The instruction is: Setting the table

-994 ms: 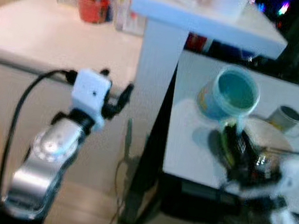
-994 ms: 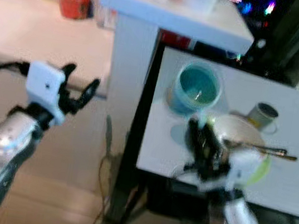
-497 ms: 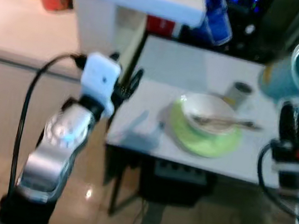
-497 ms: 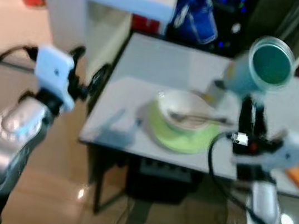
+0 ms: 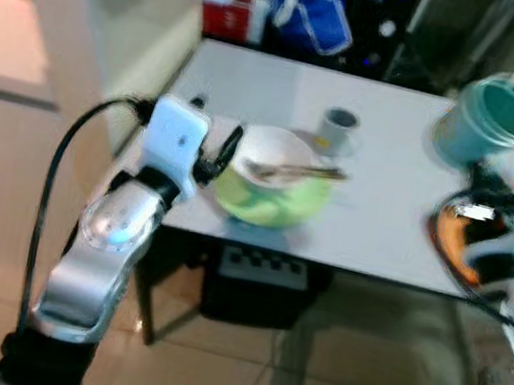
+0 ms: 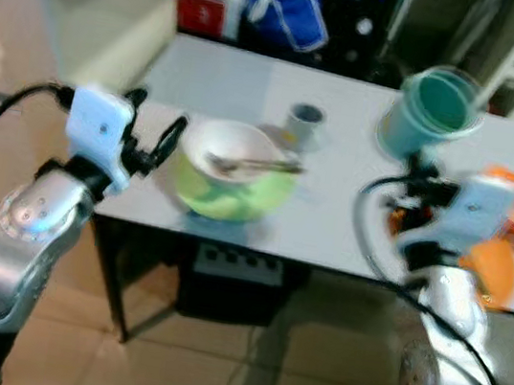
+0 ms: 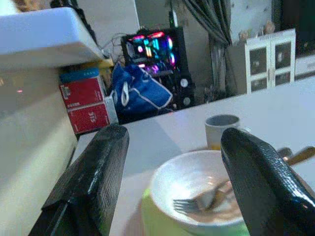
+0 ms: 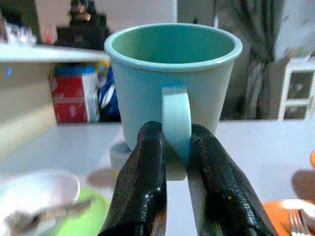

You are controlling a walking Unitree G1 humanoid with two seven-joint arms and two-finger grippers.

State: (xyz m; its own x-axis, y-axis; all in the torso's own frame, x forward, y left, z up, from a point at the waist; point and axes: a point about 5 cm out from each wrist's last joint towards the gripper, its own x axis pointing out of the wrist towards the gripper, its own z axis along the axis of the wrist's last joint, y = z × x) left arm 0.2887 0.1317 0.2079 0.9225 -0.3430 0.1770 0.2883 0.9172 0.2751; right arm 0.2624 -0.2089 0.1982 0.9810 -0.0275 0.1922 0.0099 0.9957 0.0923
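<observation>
From the left eye view, a pale grey table (image 5: 369,219) stands ahead, and the right gripper (image 5: 477,177) holds a light teal mug (image 5: 485,120) up in the air above the table's right part, over an orange plate (image 5: 457,247). The left gripper (image 5: 213,152) hangs at the table's near-left corner with its black fingers spread apart and nothing between them. Just beyond it sits a white bowl (image 5: 267,155) on a round lime-green plate (image 5: 270,199), with a metal fork (image 5: 294,170) lying across the bowl. A small grey cup (image 5: 337,130) stands behind the bowl.

The right eye view gives the same scene: the teal mug sits high at the right, tilted so its inside shows, and a blue bag (image 6: 286,13) sits raised up beyond the table beside a red box (image 6: 208,3).

In the left wrist view, the two black fingers (image 7: 91,182) stand wide apart, framing the white bowl with the fork in it and the small grey cup behind.

In the right wrist view, the two fingers (image 8: 142,182) are clamped together on the teal mug's handle (image 8: 175,130), one on each side, and the mug stands upright above them. A corner of the orange plate shows low down, with fork tines on it.
</observation>
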